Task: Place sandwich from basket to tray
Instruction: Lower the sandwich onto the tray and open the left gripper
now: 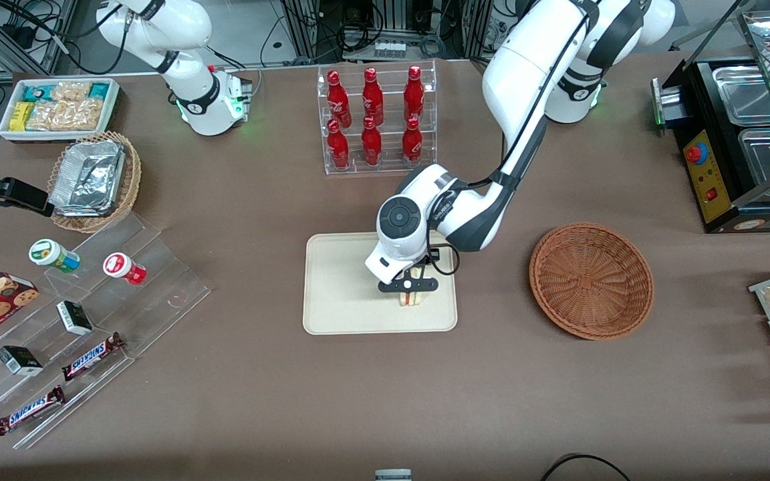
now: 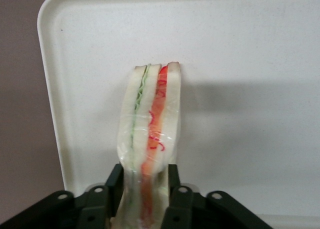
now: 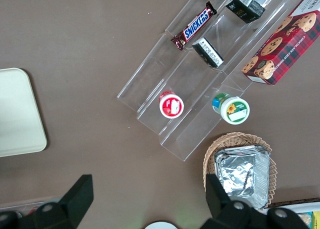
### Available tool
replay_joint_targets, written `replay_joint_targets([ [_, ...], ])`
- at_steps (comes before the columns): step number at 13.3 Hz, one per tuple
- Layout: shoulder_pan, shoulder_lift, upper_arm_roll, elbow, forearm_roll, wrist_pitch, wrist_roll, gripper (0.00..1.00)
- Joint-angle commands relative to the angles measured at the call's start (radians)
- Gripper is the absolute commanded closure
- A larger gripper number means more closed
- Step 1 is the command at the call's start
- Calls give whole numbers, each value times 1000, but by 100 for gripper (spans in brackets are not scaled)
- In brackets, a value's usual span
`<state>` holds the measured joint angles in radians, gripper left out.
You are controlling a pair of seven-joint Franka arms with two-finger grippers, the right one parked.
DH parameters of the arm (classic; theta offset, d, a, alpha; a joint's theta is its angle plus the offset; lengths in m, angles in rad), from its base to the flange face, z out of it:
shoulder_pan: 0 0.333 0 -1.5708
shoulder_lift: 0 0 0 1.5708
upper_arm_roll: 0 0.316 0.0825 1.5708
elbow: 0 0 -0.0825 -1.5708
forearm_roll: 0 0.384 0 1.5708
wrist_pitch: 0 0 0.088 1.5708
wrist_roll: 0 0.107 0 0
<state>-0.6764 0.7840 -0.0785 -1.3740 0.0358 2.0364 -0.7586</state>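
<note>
Brown cloth covers the whole table (image 1: 278,387), and the tray (image 1: 338,294) lies flat near its middle, nearer the front camera than a clear rack of 6 red bottles (image 1: 375,120). Over the tray's working-arm side hangs the gripper (image 1: 408,285), its black fingers (image 2: 172,196) pressed against both bread faces of the sandwich (image 2: 150,139). So the hand is closed down to the sandwich's thickness and has hold of it. The wedge stands on edge, cut face up toward the wrist camera, showing a green layer beside a red and orange one under clear wrap. Its tip looks to be at or just above the tray's surface; I cannot tell whether it touches. From the front, only a pale sliver of sandwich (image 1: 412,296) shows below the gripper.

Beside the tray, toward the working arm's end, sits the basket (image 1: 591,280), with nothing in it.

Toward the parked arm's end stand clear stepped shelves (image 1: 111,300) with 2 Snickers bars (image 1: 91,357), small dark boxes (image 1: 74,317) and 2 little tubs (image 1: 124,268). A tan basket of foil containers (image 1: 94,180) and a white bin of snack packets (image 1: 57,107) sit farther from the camera.
</note>
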Motion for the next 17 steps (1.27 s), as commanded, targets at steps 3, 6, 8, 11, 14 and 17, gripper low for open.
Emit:
replay_joint_targets([
  [3,-12,5,5,35,18,-10,-2,0],
  [6,-11,-43,5,41,13,-59,-8,0],
  [8,-8,-77,6,61,6,-116,-10,0],
  [11,14,-170,11,53,-25,-168,-5,0],
  [14,77,-245,12,33,-42,-235,7,0],
  [17,165,-331,11,-35,-45,-239,51,0],
])
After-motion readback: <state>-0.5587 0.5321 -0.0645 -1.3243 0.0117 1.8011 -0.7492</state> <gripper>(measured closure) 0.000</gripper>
